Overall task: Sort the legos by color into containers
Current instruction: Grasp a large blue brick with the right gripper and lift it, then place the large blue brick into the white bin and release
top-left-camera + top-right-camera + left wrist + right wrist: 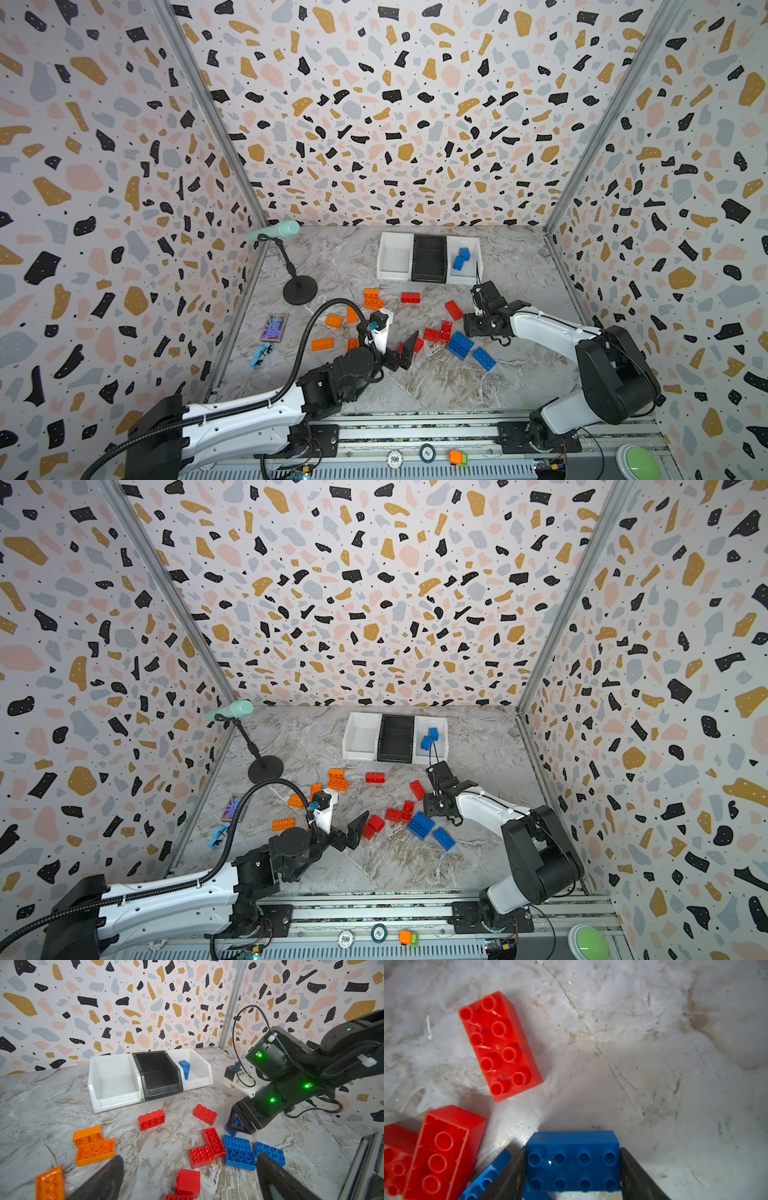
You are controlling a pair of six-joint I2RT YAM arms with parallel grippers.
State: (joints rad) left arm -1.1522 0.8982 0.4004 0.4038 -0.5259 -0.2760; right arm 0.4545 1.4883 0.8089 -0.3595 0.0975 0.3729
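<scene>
- My right tool [573,1150] has a finger against each short end of a blue brick [573,1167], which sits studs up and fills the half-parted jaws. I cannot tell whether the brick has left the desk [436,386].
- That brick lies at about 3 o'clock from the desk's centre. A red brick [500,1045] lies close by on its 10 o'clock side, and they do not touch.
- My left tool [405,353] is spread wide and holds nothing. It hangs near the desk's centre over two red bricks [187,1183].
- The three bins stand in a touching row at 12 o'clock, against the back wall. They are the left white bin [384,257], the black bin [429,259] and the right white bin [475,270].
- Two blue legos [461,257] lie in the right white bin. I see nothing in the other two.
- The orange legos [372,299] are scattered at 9 to 10 o'clock on the desk.
- The loose red legos [438,332] lie around the centre.
- Three more blue legos [460,345] sit at about 4 o'clock, just beside the red ones.
</scene>
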